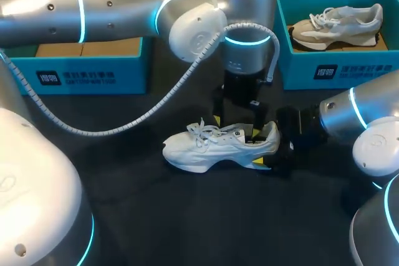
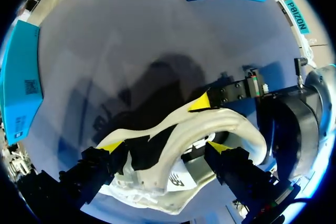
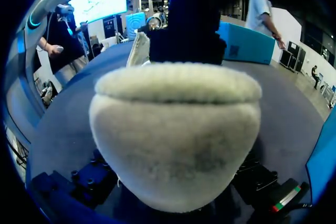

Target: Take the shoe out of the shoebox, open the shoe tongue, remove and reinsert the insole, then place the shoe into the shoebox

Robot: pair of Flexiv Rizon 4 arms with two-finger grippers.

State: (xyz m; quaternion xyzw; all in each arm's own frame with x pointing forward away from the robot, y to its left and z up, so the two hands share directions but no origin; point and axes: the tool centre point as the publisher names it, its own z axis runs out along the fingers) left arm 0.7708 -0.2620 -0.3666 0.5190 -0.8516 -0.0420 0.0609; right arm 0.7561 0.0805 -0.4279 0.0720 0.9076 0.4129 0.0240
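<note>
The white lace-up sneaker [image 1: 218,147] lies midway on the black table [image 1: 187,222], heel clamped by the right gripper [image 1: 257,149], the left gripper [image 2: 165,146] spread open over its collar.

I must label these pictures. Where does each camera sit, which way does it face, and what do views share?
Head view: above and behind the robot, facing down on the table; left arm and right arm show.
Left wrist view: on the left arm, facing down into the white shoe; left gripper shows.
Right wrist view: on the right arm, facing the shoe's heel; right gripper shows.
All three share the shoe.
</note>
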